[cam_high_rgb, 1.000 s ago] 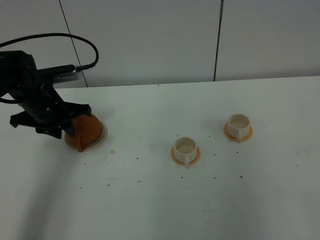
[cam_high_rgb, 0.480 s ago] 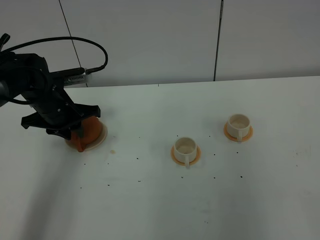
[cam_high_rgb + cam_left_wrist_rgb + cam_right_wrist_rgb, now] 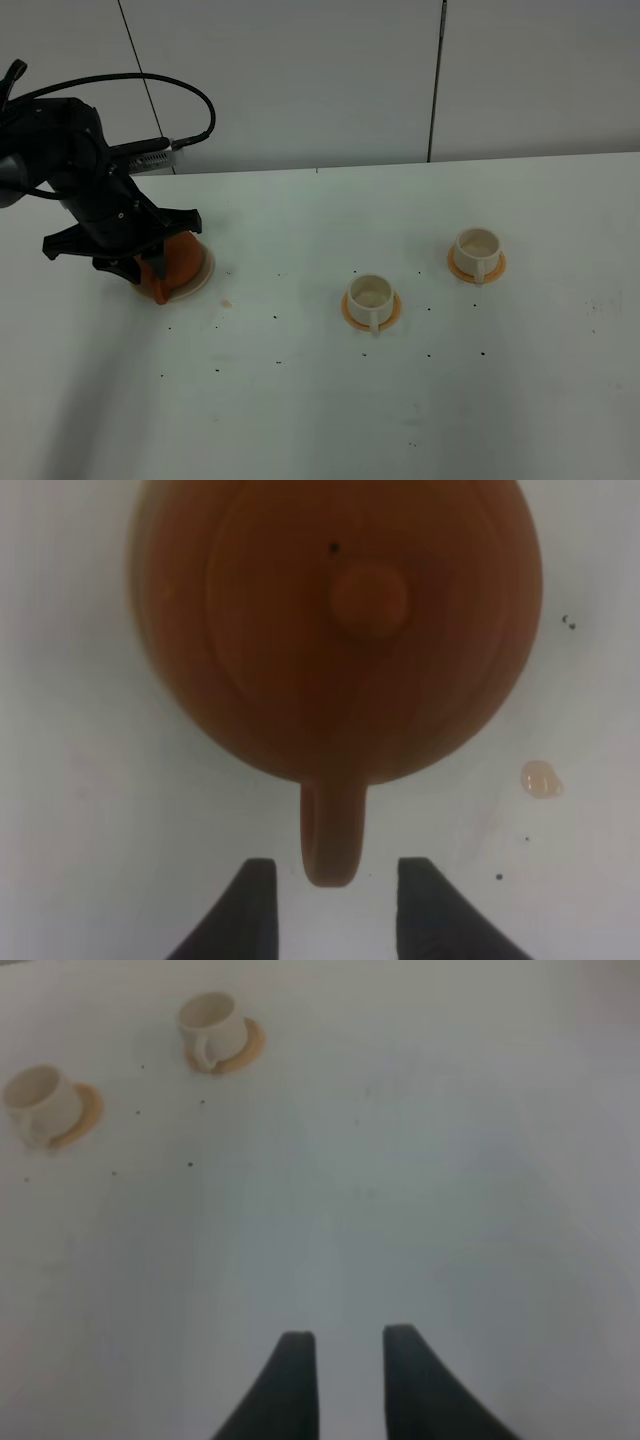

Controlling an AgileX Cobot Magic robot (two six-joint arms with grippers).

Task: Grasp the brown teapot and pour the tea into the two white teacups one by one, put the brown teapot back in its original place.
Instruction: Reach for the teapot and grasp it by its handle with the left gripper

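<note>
Now rightward, left claw over brown teapot

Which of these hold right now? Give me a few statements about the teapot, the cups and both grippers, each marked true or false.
1. The left gripper is clamped on the handle of the brown teapot. False: its jaws stand open on either side of the handle's end, with gaps showing.
2. The brown teapot sits on the cream plate. True.
3. Both white teacups stand upright, each on an orange saucer. True.
4. The right gripper holds a teacup. False: it is open with nothing between its fingers, over bare table.
</note>
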